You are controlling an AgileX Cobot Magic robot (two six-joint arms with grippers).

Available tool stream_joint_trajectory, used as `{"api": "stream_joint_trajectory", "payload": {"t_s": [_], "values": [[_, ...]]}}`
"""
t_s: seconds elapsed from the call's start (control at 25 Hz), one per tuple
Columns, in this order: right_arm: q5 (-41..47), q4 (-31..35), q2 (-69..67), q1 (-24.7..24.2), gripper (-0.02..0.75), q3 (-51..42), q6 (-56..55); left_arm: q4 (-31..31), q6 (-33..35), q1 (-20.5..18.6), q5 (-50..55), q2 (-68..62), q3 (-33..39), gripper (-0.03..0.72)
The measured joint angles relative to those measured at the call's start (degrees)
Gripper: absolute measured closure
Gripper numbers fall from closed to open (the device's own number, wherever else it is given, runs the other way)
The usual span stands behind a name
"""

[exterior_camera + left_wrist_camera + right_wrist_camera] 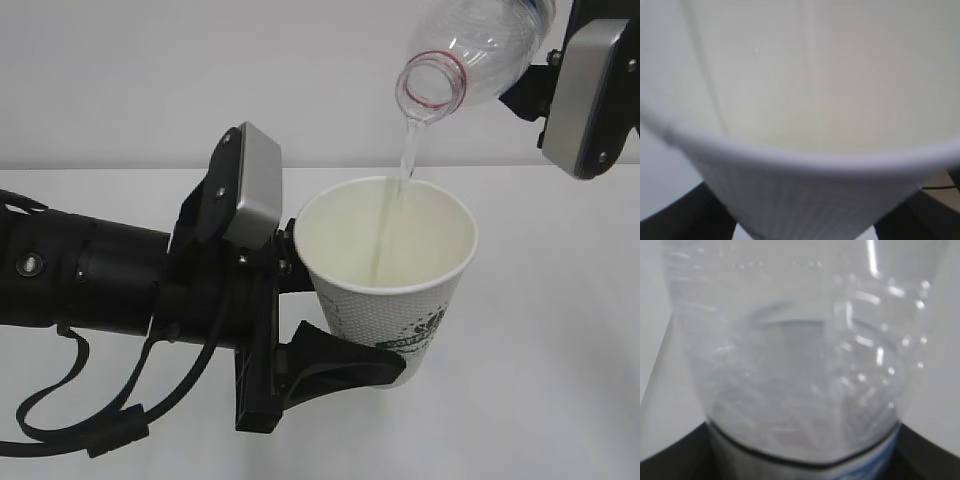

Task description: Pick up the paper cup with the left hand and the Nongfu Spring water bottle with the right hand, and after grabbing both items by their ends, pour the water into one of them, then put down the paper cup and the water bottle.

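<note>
The white paper cup (385, 265) with a dark green logo hangs upright above the table, and my left gripper (350, 320) is shut on its lower half from the left. In the left wrist view the paper cup (805, 90) fills the frame, and the left gripper (805, 222) has a dark finger on each side of it. The clear Nongfu Spring water bottle (480, 40) is tilted mouth-down at the top, with my right gripper (535, 70) shut on its far end. A thin stream of water (405, 160) falls from its red-ringed mouth into the cup. The bottle (800, 350) fills the right wrist view, held by the right gripper (800, 465).
The white table (560, 350) lies below both grippers, with a pale wall (150, 70) behind. A loop of black cable (80, 420) hangs under the left arm.
</note>
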State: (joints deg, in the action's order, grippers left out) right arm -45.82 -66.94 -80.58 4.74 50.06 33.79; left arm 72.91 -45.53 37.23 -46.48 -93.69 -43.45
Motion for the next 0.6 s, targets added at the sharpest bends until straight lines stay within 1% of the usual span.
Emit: {"api": "stream_joint_trajectory", "payload": {"t_s": [0.6], "values": [[0.0, 0.0, 0.0, 0.0, 0.253, 0.0, 0.0, 0.2, 0.0, 0.0, 0.0, 0.0, 0.0, 0.144]]}}
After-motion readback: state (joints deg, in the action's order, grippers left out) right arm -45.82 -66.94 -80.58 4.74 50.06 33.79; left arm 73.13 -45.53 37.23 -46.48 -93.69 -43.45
